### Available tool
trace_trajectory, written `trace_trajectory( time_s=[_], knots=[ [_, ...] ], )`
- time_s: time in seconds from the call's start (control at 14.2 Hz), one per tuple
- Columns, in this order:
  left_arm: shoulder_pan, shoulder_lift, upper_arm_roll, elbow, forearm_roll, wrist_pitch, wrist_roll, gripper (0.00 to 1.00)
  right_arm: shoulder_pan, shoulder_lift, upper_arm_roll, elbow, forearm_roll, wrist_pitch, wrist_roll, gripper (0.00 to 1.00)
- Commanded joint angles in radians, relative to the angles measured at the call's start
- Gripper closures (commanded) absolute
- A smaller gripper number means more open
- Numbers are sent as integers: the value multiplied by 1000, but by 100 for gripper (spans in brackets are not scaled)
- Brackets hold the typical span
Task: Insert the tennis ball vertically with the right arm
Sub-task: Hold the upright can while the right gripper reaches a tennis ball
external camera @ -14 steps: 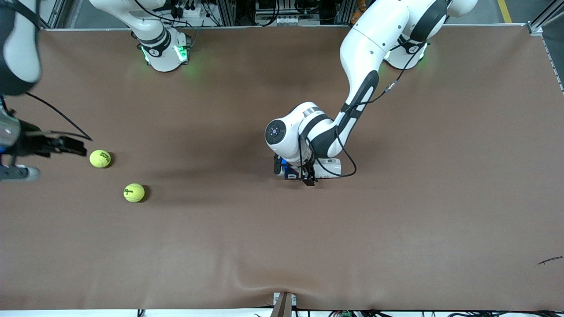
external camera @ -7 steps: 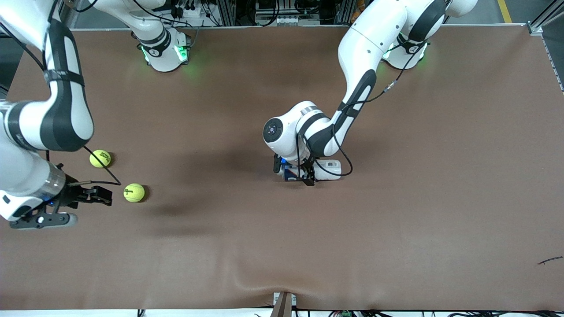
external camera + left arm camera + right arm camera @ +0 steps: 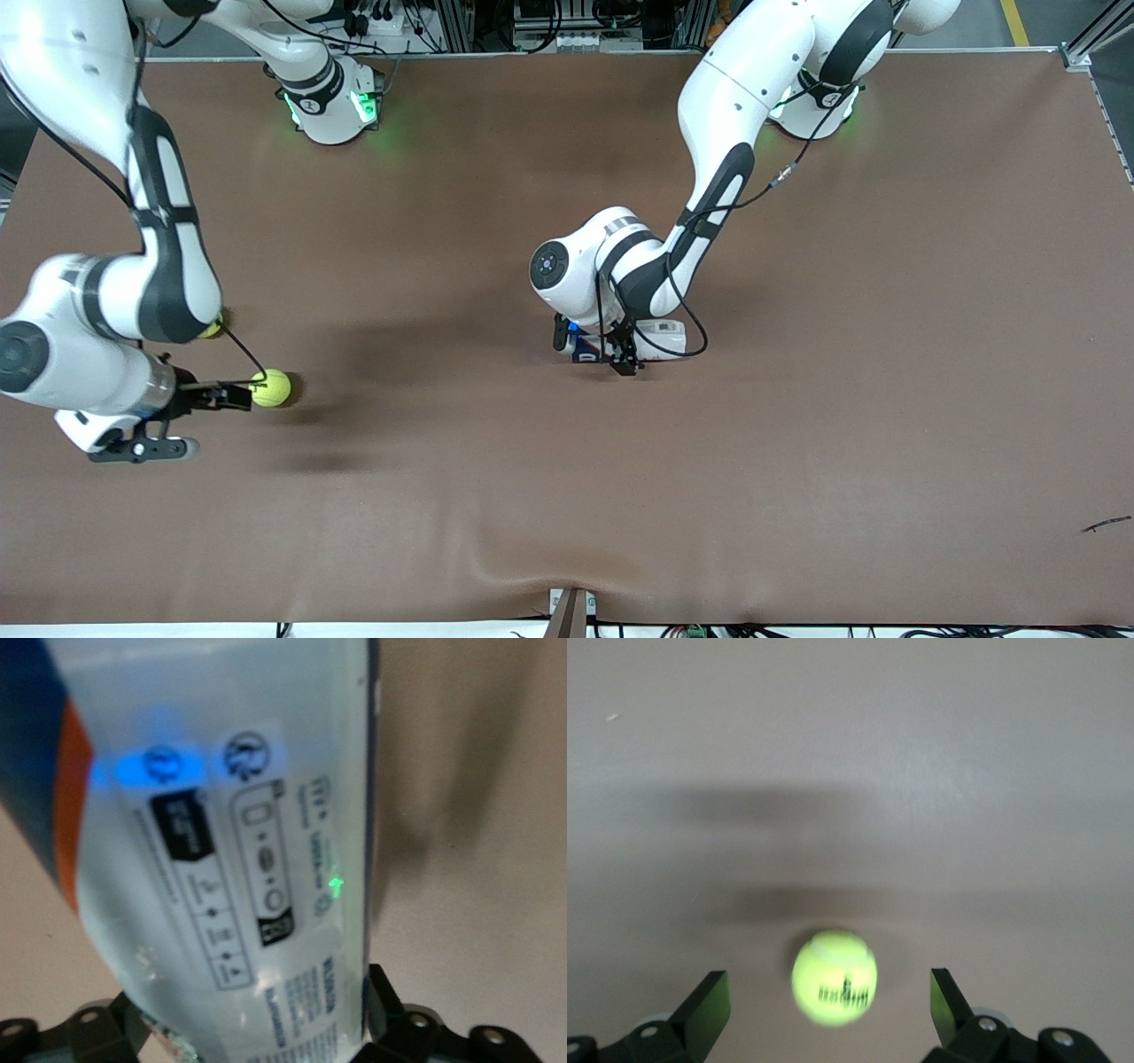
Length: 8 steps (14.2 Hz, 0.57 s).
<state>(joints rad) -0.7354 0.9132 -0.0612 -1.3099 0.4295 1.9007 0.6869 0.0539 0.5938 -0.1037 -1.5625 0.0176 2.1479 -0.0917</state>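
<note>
Biggest risk here, I'd say, is the fuzzy yellow-green tennis ball (image 3: 270, 387) rolling off. It sits loose on the brown cloth-covered bench (image 3: 797, 461), toward the right arm's end, and the right arm's black two-finger end effector (image 3: 232, 395) is still well above it, though its tips look right up against the ball in the front view. In the right wrist view the ball (image 3: 834, 978) sits between the spread-open fingers (image 3: 709, 1005) but a bit closer to one of them. If that finger touches first, it'll probably just nudge the ball away instead of pinching it. Round and springy, so an off-centre squeeze could pop it out too.

A second yellow-green tennis ball (image 3: 213, 330) peeks out from under the right arm's elbow, farther from the front camera. A low swing could bump it.

The ball itself looks clean, with a black printed logo on it.

The left end effector (image 3: 611, 359) is over the middle of the bench, gripping a clear plastic tube with a printed label (image 3: 239, 859). If that tube tilts or slips, a vertical drop-in gets tricky.
</note>
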Motion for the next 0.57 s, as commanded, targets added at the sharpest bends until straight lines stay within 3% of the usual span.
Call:
trace_trajectory(
  time_s=[0.0, 0.14, 0.49],
  knots=[
    [-12, 13, 9, 17, 20, -15, 10, 18, -11, 41, 4, -57, 8, 150, -22, 0],
    [-13, 15, 11, 17, 18, -15, 5, 29, -14, 66, 4, -62, 5, 151, -23, 0],
    [-22, 1, 9, 21, 17, -15, -39, 28, -6, 74, 6, -137, 7, 141, -20, 0]
  ],
)
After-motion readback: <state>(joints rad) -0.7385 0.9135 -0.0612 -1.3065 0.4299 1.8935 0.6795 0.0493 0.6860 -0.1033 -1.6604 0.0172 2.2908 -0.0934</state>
